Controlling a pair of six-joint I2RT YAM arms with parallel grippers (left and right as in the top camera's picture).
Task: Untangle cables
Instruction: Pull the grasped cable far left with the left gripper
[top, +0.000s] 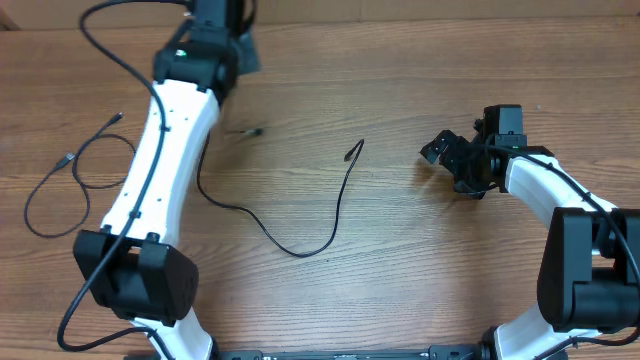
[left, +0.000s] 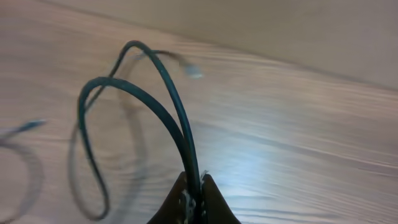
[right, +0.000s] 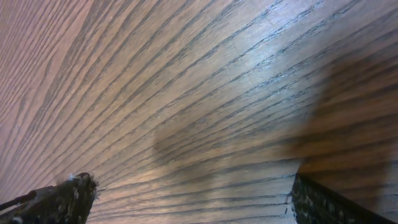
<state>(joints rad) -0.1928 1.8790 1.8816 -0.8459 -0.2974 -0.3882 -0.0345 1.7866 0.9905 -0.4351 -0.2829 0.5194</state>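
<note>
Two thin black cables lay apart, uncoiled. The first cable (top: 68, 159) formed a loose open loop toward 9 o'clock of the table, with small grey plug tips. The second cable (top: 297, 254) ran in a slack U through the centre. Two black strands (left: 185, 127) stood pinched in the left gripper (left: 194, 186).

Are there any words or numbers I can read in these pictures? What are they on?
None: no words, numbers or signs can be read anywhere.
The white arms, the black cables and the wooden table are all plain.
The left wrist view is blurry, but no label shows there either.
</note>
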